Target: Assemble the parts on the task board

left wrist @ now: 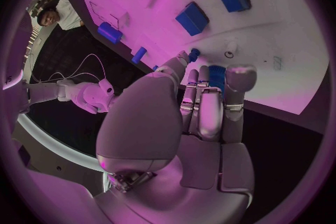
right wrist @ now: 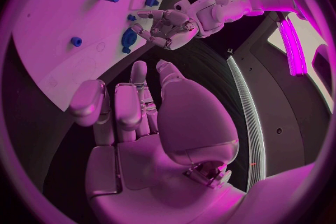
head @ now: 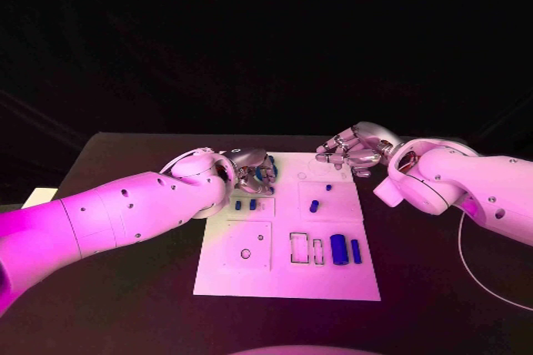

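- The black table [head: 133, 293] spreads wide on both sides of the task board [head: 289, 282], with bare dark surface left, right and at the far edge
- The task board is a white plate lying flat in the middle; its near half is mostly bare, with a small ring [head: 246, 254] and outlined slots [head: 300, 247] on it
- The left arm [head: 111, 216] reaches in low across the table, and the left hand [head: 253, 170] sits over the board's far-left corner
- The right arm [head: 467, 182] bends in from the other side; the right hand [head: 353, 149] hovers at the board's far-right corner, fingers curled inward with nothing seen in them
- A round blue part [head: 268, 170] lies right at the left hand's fingers [left wrist: 210, 106], which are bunched around it; whether they grip it I cannot tell
- Two long blue parts [head: 337, 249] lie side by side near the board's right edge, well apart from both hands
- Small blue parts [head: 314, 206] stand mid-board, between the hands
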{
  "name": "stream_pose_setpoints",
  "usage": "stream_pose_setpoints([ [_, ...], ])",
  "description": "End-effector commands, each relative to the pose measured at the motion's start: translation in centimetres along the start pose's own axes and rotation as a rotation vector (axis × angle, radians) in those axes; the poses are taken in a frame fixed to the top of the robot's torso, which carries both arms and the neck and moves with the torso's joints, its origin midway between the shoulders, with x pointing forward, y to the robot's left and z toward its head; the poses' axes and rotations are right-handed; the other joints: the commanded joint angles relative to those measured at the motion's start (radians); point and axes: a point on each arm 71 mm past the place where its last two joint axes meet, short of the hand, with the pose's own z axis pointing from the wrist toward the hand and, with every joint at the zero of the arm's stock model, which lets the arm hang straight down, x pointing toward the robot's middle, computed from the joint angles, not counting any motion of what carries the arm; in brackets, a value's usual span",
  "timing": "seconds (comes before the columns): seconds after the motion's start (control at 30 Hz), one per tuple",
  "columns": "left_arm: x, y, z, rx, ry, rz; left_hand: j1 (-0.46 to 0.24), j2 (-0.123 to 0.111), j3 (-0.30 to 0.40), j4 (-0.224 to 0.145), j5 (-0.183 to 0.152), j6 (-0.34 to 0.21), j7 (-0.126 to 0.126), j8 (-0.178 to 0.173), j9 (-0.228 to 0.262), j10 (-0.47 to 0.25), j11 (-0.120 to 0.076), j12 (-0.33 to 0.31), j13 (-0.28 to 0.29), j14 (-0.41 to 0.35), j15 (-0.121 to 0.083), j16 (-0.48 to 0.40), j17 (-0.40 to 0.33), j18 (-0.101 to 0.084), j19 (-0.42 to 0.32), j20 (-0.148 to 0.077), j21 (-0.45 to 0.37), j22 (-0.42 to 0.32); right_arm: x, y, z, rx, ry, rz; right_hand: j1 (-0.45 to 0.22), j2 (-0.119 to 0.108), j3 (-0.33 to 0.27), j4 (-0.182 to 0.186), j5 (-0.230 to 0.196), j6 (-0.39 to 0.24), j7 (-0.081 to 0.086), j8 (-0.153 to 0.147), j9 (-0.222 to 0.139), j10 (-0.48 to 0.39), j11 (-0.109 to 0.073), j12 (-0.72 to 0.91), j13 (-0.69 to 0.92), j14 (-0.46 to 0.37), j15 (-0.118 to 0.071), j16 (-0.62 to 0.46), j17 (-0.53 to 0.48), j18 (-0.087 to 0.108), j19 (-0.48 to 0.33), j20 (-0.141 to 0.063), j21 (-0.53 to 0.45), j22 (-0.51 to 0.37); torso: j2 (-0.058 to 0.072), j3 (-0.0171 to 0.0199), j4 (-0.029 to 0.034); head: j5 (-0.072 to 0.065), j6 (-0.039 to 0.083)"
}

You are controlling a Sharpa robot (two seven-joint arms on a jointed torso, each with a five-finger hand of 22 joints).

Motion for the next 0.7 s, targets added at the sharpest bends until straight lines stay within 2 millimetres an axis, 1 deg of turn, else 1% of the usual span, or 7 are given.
stream_pose_setpoints([
  [0.03,0.28,-0.17,0.20,-0.009,0.028,0.044,0.004,0.010,0.012,0.001,0.000,0.012,0.000,-0.006,-0.002,0.013,-0.003,-0.005,-0.004,0.023,-0.001,0.009,0.008,-0.012,0.014,-0.001,0.032,0.027,0.17,0.10,0.03,-0.011,0.013,0.001,0.005,0.007,-0.003,0.001,0.005,0.001,0.003,0.003,0.000,-0.004,-0.001,-0.005,-0.002,0.022,0.003,-0.003,-0.001,0.018,-0.007,0.001,-0.003,-0.001,0.000,0.0000,-0.0003,-0.001,-0.001],
  [0.2,0.43,-0.37,0.32,-0.007,0.042,0.049,0.006,0.009,0.024,-0.001,0.001,0.022,-0.002,-0.013,-0.007,0.030,-0.007,-0.012,-0.012,0.027,-0.005,0.013,0.002,-0.021,0.030,-0.004,0.088,0.075,0.18,0.12,0.03,-0.011,0.014,0.001,0.005,0.007,-0.003,0.001,0.005,0.001,0.003,0.003,0.000,-0.004,-0.001,-0.005,-0.002,0.022,0.003,-0.003,-0.001,0.018,-0.007,0.001,-0.003,-0.001,0.000,-0.0003,0.0000,-0.003,-0.003],
  [0.27,0.46,-0.41,0.35,-0.008,0.044,0.050,0.007,0.009,0.027,-0.002,0.001,0.024,-0.003,-0.015,-0.007,0.033,-0.007,-0.014,-0.014,0.027,-0.005,0.012,0.000,-0.022,0.031,-0.005,0.094,0.080,0.19,0.12,0.03,-0.011,0.014,0.001,0.005,0.007,-0.003,0.001,0.005,0.001,0.003,0.003,0.000,-0.004,-0.001,-0.005,-0.002,0.022,0.003,-0.003,-0.001,0.018,-0.007,0.001,-0.003,-0.001,0.000,-0.0002,0.0004,-0.003,-0.003],
  [0.33,0.49,-0.44,0.40,-0.009,0.047,0.053,0.005,0.009,0.028,-0.002,0.001,0.026,-0.003,-0.016,-0.008,0.035,-0.008,-0.015,-0.015,0.026,-0.006,0.011,-0.004,-0.023,0.032,-0.006,0.098,0.084,0.19,0.13,0.03,-0.011,0.014,0.001,0.005,0.007,-0.003,0.001,0.005,0.001,0.003,0.003,0.000,-0.004,-0.001,-0.005,-0.002,0.022,0.003,-0.003,-0.001,0.018,-0.007,0.001,-0.003,-0.001,0.000,0.0000,0.0012,-0.007,-0.003],
  [0.43,0.58,-0.46,0.49,-0.015,0.056,0.059,0.005,0.008,0.030,-0.001,0.001,0.028,-0.003,-0.016,-0.008,0.037,-0.008,-0.017,-0.017,0.027,-0.006,0.012,-0.004,-0.025,0.035,-0.006,0.109,0.093,0.21,0.14,0.03,-0.012,0.015,0.001,0.005,0.007,-0.003,0.001,0.005,0.001,0.003,0.003,0.000,-0.004,-0.001,-0.005,-0.002,0.022,0.003,-0.003,-0.001,0.018,-0.007,0.001,-0.003,-0.001,0.000,-0.0003,0.0006,-0.005,-0.005],
  [0.7,0.92,-0.60,0.77,-0.029,0.080,0.076,0.009,0.012,0.046,-0.005,0.001,0.040,-0.004,-0.021,-0.011,0.051,-0.011,-0.025,-0.023,0.031,-0.009,0.015,-0.006,-0.027,0.038,-0.008,0.127,0.111,0.25,0.19,0.05,-0.013,0.016,0.001,0.007,0.009,-0.002,0.001,0.007,0.001,0.003,0.004,0.000,-0.005,-0.001,-0.005,-0.002,0.022,0.003,-0.003,0.000,0.018,-0.006,0.001,-0.003,-0.001,0.000,-0.0004,0.0001,-0.006,-0.006],
])
